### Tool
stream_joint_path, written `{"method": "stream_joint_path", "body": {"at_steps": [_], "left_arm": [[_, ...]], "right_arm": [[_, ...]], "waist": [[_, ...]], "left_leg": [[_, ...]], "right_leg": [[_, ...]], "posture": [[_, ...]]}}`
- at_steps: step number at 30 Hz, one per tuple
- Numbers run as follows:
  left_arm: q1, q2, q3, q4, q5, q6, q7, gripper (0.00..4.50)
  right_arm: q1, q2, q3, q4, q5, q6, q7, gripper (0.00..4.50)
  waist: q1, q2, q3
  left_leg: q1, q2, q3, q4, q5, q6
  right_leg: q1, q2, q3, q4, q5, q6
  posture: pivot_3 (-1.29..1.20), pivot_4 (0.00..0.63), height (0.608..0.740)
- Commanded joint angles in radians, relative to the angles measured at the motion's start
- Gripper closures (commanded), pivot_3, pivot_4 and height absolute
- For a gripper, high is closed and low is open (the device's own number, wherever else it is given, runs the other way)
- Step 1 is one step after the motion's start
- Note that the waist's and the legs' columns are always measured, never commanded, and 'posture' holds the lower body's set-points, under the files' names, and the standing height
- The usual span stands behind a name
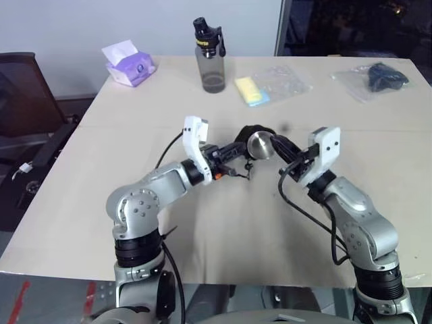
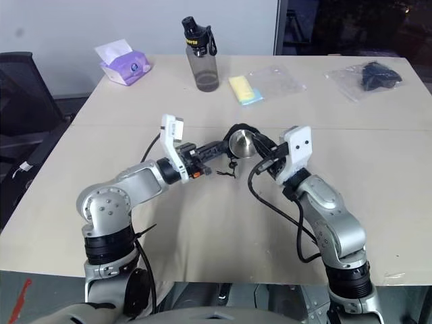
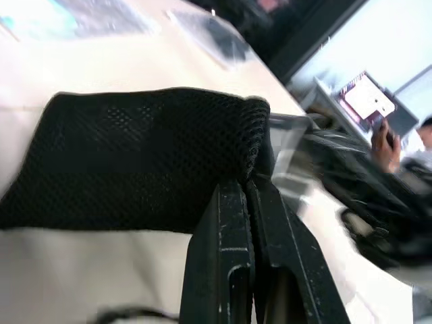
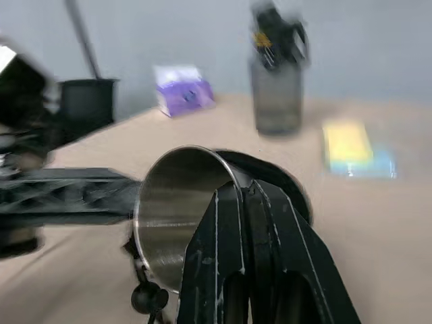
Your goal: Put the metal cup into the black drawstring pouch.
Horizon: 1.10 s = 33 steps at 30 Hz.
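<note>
Spanning the room, beige table [image 1: 223, 223]

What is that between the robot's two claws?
The metal cup and the black drawstring pouch behind it, seen from the head views, between left gripper and right gripper.

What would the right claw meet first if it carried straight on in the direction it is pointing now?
Probably the black drawstring pouch. The right claw, shut on the metal cup, points toward the pouch's mouth, which the left claw pinches. Depth between cup and mouth is unclear.
</note>
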Motion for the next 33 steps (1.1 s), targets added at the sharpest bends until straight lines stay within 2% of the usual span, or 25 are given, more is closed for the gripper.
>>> {"method": "stream_joint_path", "body": {"at_steps": [1, 4, 8, 11, 12, 13, 15, 18, 21, 26, 28, 30, 33], "left_arm": [[-0.014, -0.007, -0.023, -0.068, -0.06, -0.018, -0.012, 4.5], [-0.016, -0.006, -0.024, -0.074, -0.084, -0.023, -0.005, 4.5], [-0.015, 0.0, -0.028, -0.086, -0.109, -0.025, -0.002, 4.5], [-0.014, -0.002, -0.033, -0.083, -0.115, -0.031, 0.011, 4.5], [-0.013, -0.001, -0.032, -0.082, -0.116, -0.033, 0.016, 4.5], [-0.011, 0.0, -0.028, -0.078, -0.118, -0.036, 0.023, 4.5], [-0.016, 0.003, -0.022, -0.059, -0.104, -0.053, 0.037, 4.5], [-0.046, -0.001, -0.014, 0.015, -0.003, -0.137, 0.099, 4.5], [-0.068, -0.014, -0.004, 0.083, 0.053, -0.207, 0.134, 4.5], [-0.083, -0.029, -0.011, 0.132, 0.079, -0.253, 0.14, 4.5], [-0.091, -0.051, -0.009, 0.15, 0.076, -0.267, 0.145, 4.5], [-0.095, -0.063, -0.016, 0.161, 0.081, -0.278, 0.145, 4.5], [-0.098, -0.071, -0.025, 0.17, 0.088, -0.286, 0.144, 4.5]], "right_arm": [[-0.03, 0.0, 0.014, 0.05, -0.028, 0.017, -0.013, 4.39], [-0.049, -0.017, 0.054, 0.121, -0.112, -0.029, -0.015, 4.39], [-0.092, 0.075, 0.018, 0.167, -0.098, -0.018, -0.074, 4.39], [-0.116, 0.184, -0.048, 0.16, -0.003, 0.031, -0.12, 4.39], [-0.118, 0.211, -0.075, 0.149, 0.033, 0.056, -0.133, 3.85], [-0.116, 0.227, -0.098, 0.132, 0.059, 0.071, -0.138, 3.6], [-0.112, 0.224, -0.123, 0.097, 0.089, 0.085, -0.127, 2.62], [-0.055, 0.113, -0.126, 0.008, 0.124, 0.065, -0.001, 1.21], [0.043, -0.015, -0.142, -0.039, 0.132, -0.009, 0.144, 1.21], [0.156, -0.063, -0.244, -0.052, 0.225, -0.148, 0.295, 1.21], [0.197, -0.101, -0.169, 0.015, 0.13, -0.203, 0.344, 1.21], [0.189, -0.15, -0.043, 0.122, -0.057, -0.291, 0.342, 1.21], [0.105, -0.113, 0.04, 0.259, -0.18, -0.354, 0.265, 1.21]], "waist": [[-0.002, 0.0, 0.0], [-0.006, 0.0, 0.0], [-0.007, 0.0, 0.0], [-0.006, 0.0, 0.0], [-0.006, 0.0, 0.0], [-0.005, 0.0, 0.0], [-0.005, 0.0, 0.0], [-0.001, 0.0, 0.0], [0.001, 0.0, 0.0], [-0.007, -0.001, 0.0], [-0.008, -0.001, 0.0], [-0.009, -0.002, -0.001], [-0.008, -0.002, -0.001]], "left_leg": [[0.0, 0.0, 0.0, 0.0, 0.0, 0.0], [0.0, 0.0, 0.001, 0.0, 0.0, 0.0], [0.0, 0.001, 0.001, 0.0, 0.0, 0.0], [0.0, 0.002, 0.001, 0.0, 0.0, 0.0], [0.0, 0.002, 0.001, 0.0, 0.0, 0.0], [0.0, 0.001, 0.001, 0.0, 0.0, 0.0], [0.0, 0.001, 0.001, 0.0, 0.0, 0.0], [0.0, 0.001, 0.001, 0.0, 0.0, 0.0], [0.0, 0.0, 0.001, 0.0, 0.0, 0.0], [0.0, 0.0, 0.002, 0.0, 0.0, 0.0], [0.0, 0.001, 0.004, 0.0, 0.0, 0.001], [0.001, 0.001, 0.005, 0.001, -0.002, 0.003], [0.002, 0.002, 0.008, 0.001, -0.001, 0.002]], "right_leg": [[0.0, 0.0, 0.0, 0.0, 0.0, 0.0], [-0.001, 0.0, 0.0, 0.001, 0.0, 0.0], [-0.001, 0.001, 0.001, 0.001, 0.0, 0.0], [-0.001, 0.001, 0.001, 0.001, 0.0, 0.0], [-0.001, 0.001, 0.001, 0.001, 0.001, -0.001], [-0.001, 0.001, 0.002, 0.001, 0.001, -0.001], [-0.001, 0.001, 0.002, 0.001, 0.001, -0.001], [-0.001, 0.001, 0.002, 0.001, 0.001, -0.001], [-0.001, 0.001, 0.001, 0.0, 0.001, 0.001], [-0.001, 0.001, 0.002, 0.0, 0.002, 0.002], [-0.001, 0.001, 0.004, 0.0, 0.002, 0.002], [-0.001, 0.001, 0.004, 0.0, 0.002, 0.003], [-0.001, 0.002, 0.006, 0.001, 0.004, 0.003]], "posture": [[0.0, 0.15, 0.74], [0.0, 0.15, 0.74], [0.0, 0.15, 0.74], [0.0, 0.15, 0.74], [0.0, 0.15, 0.74], [0.0, 0.15, 0.74], [0.0, 0.15, 0.74], [0.0, 0.15, 0.74], [0.0, 0.15, 0.74], [0.0, 0.15, 0.74], [0.0, 0.15, 0.74], [0.0, 0.15, 0.74], [0.0, 0.15, 0.74]]}}
